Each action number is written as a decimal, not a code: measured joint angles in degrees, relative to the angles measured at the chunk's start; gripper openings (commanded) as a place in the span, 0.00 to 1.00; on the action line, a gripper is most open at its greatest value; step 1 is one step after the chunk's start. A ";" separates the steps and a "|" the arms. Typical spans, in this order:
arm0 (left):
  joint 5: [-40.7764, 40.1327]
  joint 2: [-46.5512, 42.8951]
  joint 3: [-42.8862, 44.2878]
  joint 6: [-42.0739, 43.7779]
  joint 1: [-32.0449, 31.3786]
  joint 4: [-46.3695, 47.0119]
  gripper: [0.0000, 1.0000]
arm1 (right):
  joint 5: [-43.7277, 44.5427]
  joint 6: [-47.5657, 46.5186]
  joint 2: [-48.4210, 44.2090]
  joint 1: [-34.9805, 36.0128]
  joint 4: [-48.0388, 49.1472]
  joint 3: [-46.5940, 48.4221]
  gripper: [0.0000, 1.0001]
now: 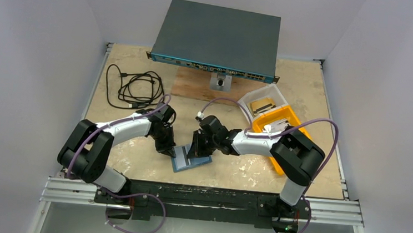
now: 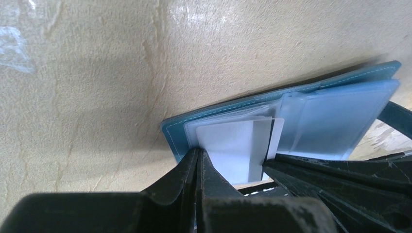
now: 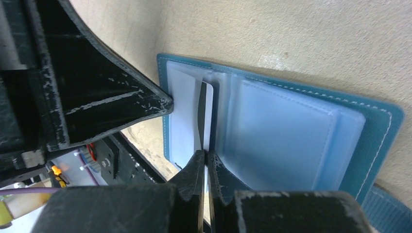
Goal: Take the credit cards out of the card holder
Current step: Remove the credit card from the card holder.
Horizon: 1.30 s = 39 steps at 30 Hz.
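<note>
The card holder (image 1: 192, 161) lies open on the table (image 1: 255, 170), between the two pincers. The right pincer (image 3: 204, 162) is clenched on the near edge of a pale credit card (image 3: 209, 116), which stands tilted out of the holder's pocket beside its fold. The left pincer (image 2: 198, 154) is closed on nothing. Its tips press on the holder's outer edge, just beside that card.

The card holder (image 3: 374, 126) is teal-blue with pale stitching and clear pockets. The credit card (image 2: 228, 145) is white. The desk (image 2: 97, 97) is mottled tan.
</note>
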 measured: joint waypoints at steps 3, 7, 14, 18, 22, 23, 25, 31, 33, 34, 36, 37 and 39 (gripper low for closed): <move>-0.04 0.22 0.22 0.28 0.11 -0.31 0.00 | 0.35 0.72 -1.16 0.04 0.83 -0.76 0.00; -0.33 0.46 0.26 0.33 0.46 -0.55 0.00 | 1.25 1.29 -2.99 0.02 0.79 -1.81 0.00; -0.31 0.50 0.31 0.70 0.50 -0.57 0.00 | 1.92 1.73 -3.69 -0.52 0.79 -3.43 0.02; -0.13 0.57 0.31 0.72 0.63 -0.57 0.00 | 1.84 2.14 -4.11 -1.25 1.42 -5.09 0.22; 0.13 0.72 0.35 0.72 0.76 -0.57 0.00 | 0.13 2.40 -3.78 -1.90 2.97 -5.97 0.27; 0.17 0.74 0.37 0.74 0.79 -0.57 0.00 | -0.37 2.49 -3.48 -2.01 3.87 -5.97 0.27; 0.26 0.76 0.37 0.74 0.81 -0.57 0.00 | -1.20 2.67 -2.67 -2.05 5.42 -5.97 0.28; 0.28 0.79 0.37 0.76 0.83 -0.57 0.00 | -3.61 3.72 -0.42 -2.43 8.46 -5.97 0.27; 0.33 0.79 0.37 0.83 0.83 -0.55 0.00 | -4.09 3.93 -0.15 -2.64 8.96 -5.99 0.26; 0.37 0.79 0.37 0.94 0.83 -0.55 0.00 | -4.24 4.04 -0.15 -2.75 9.11 -6.08 0.26; 0.46 0.59 0.35 1.20 0.83 -0.50 0.00 | -4.42 4.13 -0.15 -2.82 9.35 -6.27 0.24; 0.46 0.37 0.31 1.25 0.81 -0.50 0.00 | -4.46 4.22 -0.15 -2.89 9.57 -6.47 0.24; -0.02 -0.48 0.15 1.42 0.81 -0.28 0.03 | -4.57 4.39 -0.15 -3.08 9.90 -6.75 0.23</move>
